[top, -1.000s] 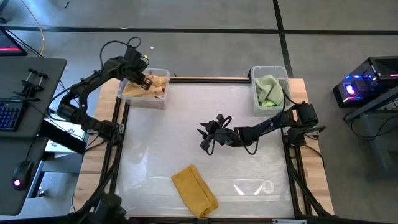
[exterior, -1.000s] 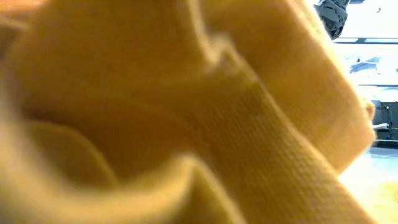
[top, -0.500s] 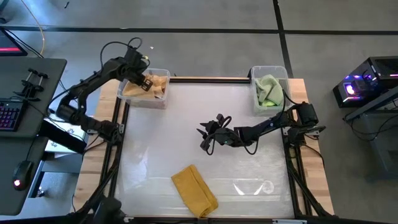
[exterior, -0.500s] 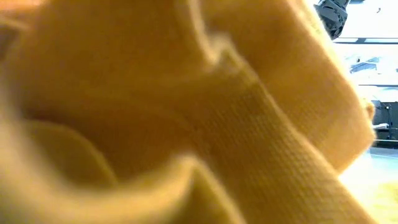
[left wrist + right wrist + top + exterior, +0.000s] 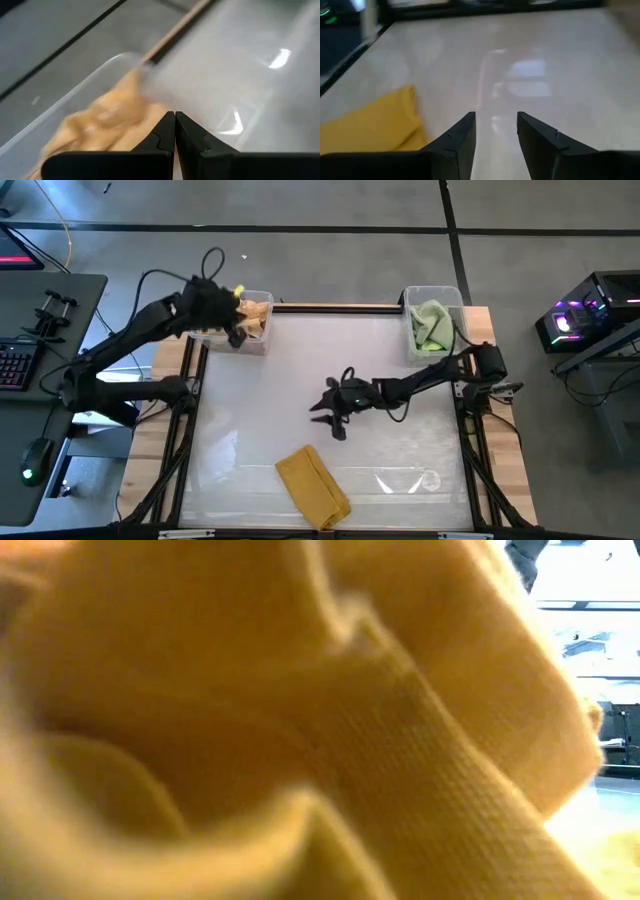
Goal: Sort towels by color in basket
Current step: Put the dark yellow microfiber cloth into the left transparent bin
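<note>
Overall, the work surface is a pale, glossy table (image 5: pixel 300 370) with wooden edges, standing on a grey floor; a desk with a keyboard lies to the left and a lit device to the right. Two clear bins sit at the far corners: the left bin (image 5: pixel 262 340) holds pale orange towels (image 5: pixel 256 314), the right bin (image 5: pixel 447 298) holds light green towels (image 5: pixel 433 326). One mustard towel (image 5: pixel 312 486) lies loose near the front edge, filling the low view. The table centre and right front are open. The left gripper (image 5: pixel 238 332) hangs over the left bin's inner rim, fingers pressed together, holding nothing. The right gripper (image 5: pixel 326 418) hovers mid-table, near the mustard towel, fingers apart
</note>
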`<act>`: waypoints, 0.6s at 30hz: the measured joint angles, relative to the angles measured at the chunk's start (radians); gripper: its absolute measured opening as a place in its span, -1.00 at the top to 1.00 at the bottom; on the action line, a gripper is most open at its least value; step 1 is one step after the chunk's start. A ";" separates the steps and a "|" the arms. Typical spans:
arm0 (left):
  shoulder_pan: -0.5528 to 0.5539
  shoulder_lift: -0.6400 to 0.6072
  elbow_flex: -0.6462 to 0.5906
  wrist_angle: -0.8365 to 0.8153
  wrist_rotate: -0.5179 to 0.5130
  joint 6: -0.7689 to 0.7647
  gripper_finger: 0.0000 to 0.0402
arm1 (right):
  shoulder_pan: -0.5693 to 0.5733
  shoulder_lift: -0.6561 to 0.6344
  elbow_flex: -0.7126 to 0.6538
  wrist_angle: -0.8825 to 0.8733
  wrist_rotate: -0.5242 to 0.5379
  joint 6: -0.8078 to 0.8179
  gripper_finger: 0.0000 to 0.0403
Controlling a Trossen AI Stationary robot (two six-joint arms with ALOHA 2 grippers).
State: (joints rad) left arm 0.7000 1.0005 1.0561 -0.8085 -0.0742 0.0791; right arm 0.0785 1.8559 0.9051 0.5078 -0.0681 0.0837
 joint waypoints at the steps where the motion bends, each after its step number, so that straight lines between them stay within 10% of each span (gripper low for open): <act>1: -0.046 -0.018 0.000 0.000 0.000 0.000 1.00 | 0.000 0.015 0.013 -0.012 -0.036 -0.018 0.31; 8: -0.352 -0.128 -0.115 0.169 -0.012 -0.027 1.00 | 0.038 0.169 0.175 -0.171 -0.259 -0.255 0.31; 18: -0.654 -0.194 -0.502 0.716 -0.019 -0.041 1.00 | 0.052 0.304 0.316 -0.245 -0.301 -0.377 0.32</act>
State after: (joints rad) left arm 0.0455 0.8068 0.5541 -0.0921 -0.0935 0.0384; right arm 0.1301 2.1595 1.2215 0.2630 -0.3689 -0.2935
